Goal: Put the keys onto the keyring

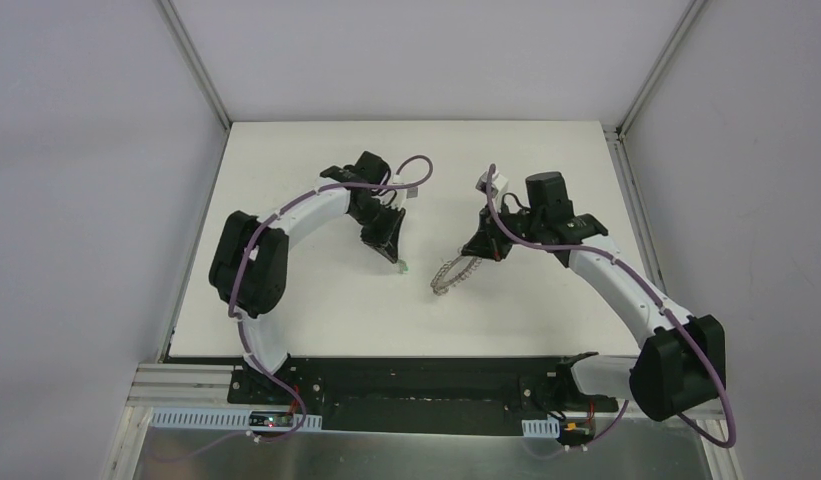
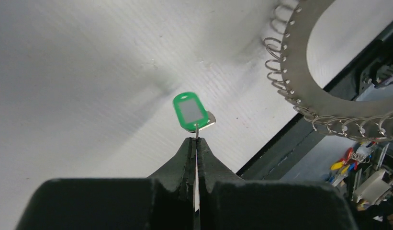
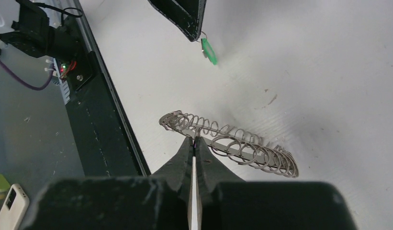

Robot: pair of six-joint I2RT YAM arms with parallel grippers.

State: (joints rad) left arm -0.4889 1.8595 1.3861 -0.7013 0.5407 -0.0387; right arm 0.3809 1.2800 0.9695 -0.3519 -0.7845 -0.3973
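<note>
My left gripper (image 2: 196,139) is shut on a thin wire ring that carries the key (image 2: 190,111), a small silver key with a green plastic head. It hangs just above the white table. The key also shows in the top view (image 1: 402,266) below the left gripper (image 1: 394,255), and in the right wrist view (image 3: 209,51). My right gripper (image 3: 194,138) is shut on the edge of the keyring (image 3: 232,143), a flat grey ring fringed with wire loops, held on edge. The keyring shows in the top view (image 1: 453,275) and the left wrist view (image 2: 299,81), right of the key.
The white table (image 1: 316,300) ends at a black rail (image 1: 426,375) along the near edge. Metal frame posts (image 1: 626,180) run along the right side and back corners. A white device (image 3: 12,206) lies beyond the rail.
</note>
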